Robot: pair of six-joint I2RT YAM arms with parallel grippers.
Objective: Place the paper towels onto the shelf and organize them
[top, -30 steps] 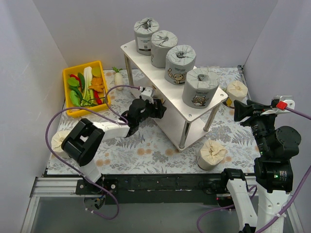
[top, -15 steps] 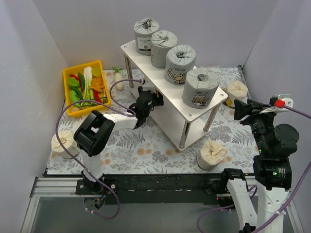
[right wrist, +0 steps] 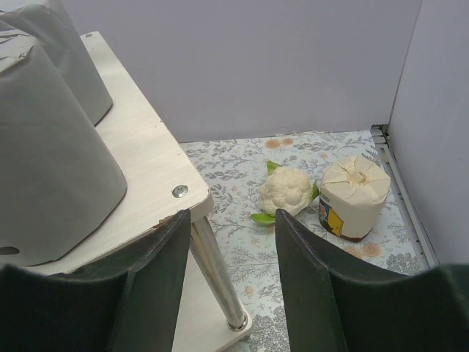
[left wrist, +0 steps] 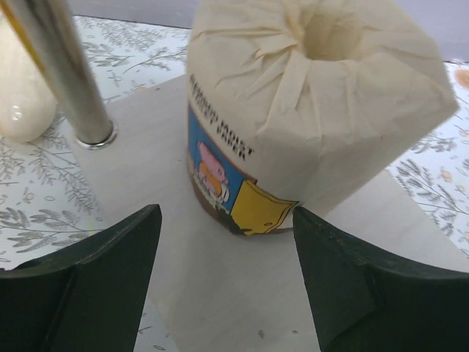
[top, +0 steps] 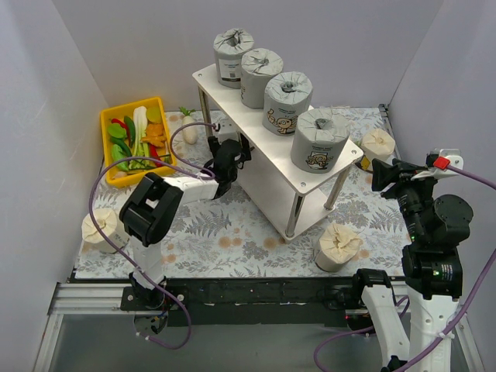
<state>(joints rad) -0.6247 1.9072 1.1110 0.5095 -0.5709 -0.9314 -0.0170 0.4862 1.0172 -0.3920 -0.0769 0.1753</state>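
Cream-beige wrapping fills the left wrist view: 1 paper towel roll (left wrist: pixel 293 110) stands free on the lower board (left wrist: pixel 220 315) of the shelf (top: pixel 208 79). Over the last second the left arm (top: pixel 186 186) has pushed further in under the shelf's top tier, toward its far end, and the left jaws have been widening. They now stand spread short of the roll, clear of it, holding nothing. I judge that no release has just been made. This roll is placed, beneath the 4 grey rolls (top: pixel 288 93) lined up on the shelf's top tier, while 3 cream rolls (top: pixel 337 244) wait off the shelf on the surface (top: pixel 232 225). The right jaws, beside the shelf's near end, are parted and empty, as they were. The placed roll stands upright, long axis vertical, with its twisted, dimpled top upward. Its blue and yellow label faces the left jaws.
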